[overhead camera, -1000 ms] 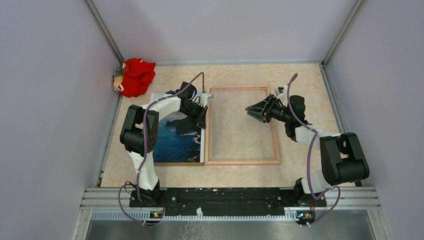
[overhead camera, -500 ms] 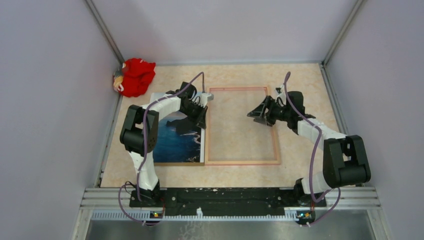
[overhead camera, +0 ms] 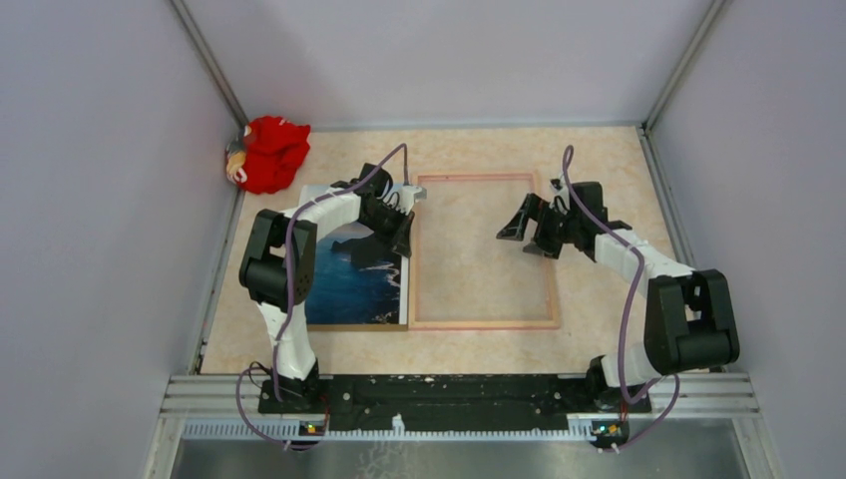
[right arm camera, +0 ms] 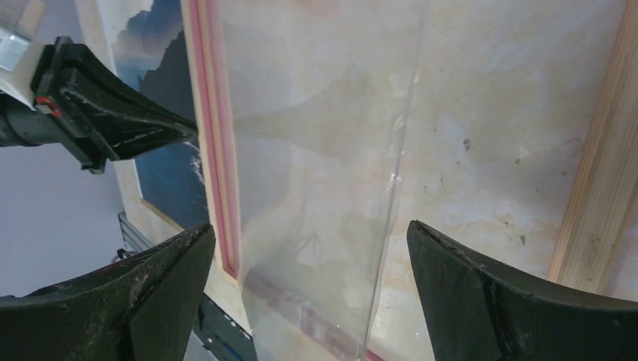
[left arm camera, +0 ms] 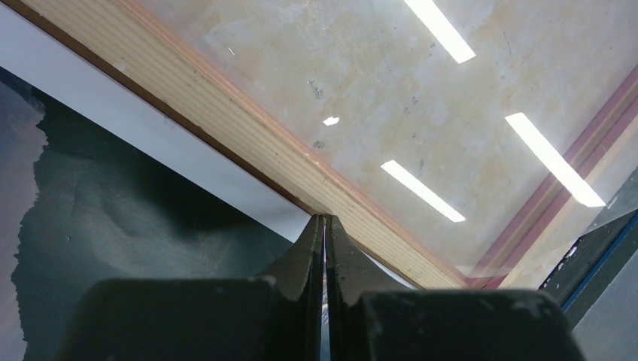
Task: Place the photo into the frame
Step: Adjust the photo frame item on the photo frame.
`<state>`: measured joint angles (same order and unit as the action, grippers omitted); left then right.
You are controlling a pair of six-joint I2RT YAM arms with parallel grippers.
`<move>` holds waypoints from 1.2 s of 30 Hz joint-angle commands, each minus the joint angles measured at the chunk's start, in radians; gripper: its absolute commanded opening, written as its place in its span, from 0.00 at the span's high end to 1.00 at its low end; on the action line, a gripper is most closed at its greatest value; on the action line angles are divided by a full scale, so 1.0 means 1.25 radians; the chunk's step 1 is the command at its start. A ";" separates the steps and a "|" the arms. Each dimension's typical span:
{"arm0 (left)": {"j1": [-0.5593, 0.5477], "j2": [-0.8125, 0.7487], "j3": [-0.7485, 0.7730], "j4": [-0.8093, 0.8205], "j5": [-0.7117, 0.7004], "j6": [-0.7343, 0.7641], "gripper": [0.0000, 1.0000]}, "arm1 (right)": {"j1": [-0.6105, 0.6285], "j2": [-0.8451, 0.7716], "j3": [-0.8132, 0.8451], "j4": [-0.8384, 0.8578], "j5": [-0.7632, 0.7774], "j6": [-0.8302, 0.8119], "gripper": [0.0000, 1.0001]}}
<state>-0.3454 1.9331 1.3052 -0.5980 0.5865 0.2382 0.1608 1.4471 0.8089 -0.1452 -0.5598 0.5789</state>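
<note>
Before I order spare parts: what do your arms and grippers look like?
The left arm and right arm each have white links, black joints and a looping purple cable. The left gripper and right gripper have black, wedge-shaped, scuffed fingers.

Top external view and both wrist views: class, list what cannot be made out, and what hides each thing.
Blue landscape photo: its far end lies under the left arm, top view.
Thin-rimmed peach-wood frame: cut off by the edges of both wrist views.
Red cloth bundle: too small to identify, top view.
Shut left tool: whether its tips touch the frame is unclear, left wrist view.
</note>
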 commanded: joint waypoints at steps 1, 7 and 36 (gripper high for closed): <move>-0.012 0.020 -0.017 0.017 -0.029 0.021 0.94 | 0.004 -0.024 0.026 -0.046 0.037 -0.044 0.01; -0.012 0.020 -0.018 0.014 -0.029 0.022 0.94 | 0.003 -0.029 0.033 -0.061 0.054 -0.053 0.01; -0.012 0.026 -0.016 0.013 -0.025 0.022 0.95 | -0.022 -0.026 0.074 -0.177 0.141 -0.143 0.01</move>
<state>-0.3454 1.9331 1.3052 -0.5980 0.5873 0.2413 0.1165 1.4216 0.8352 -0.3241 -0.4591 0.4465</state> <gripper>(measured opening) 0.054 0.985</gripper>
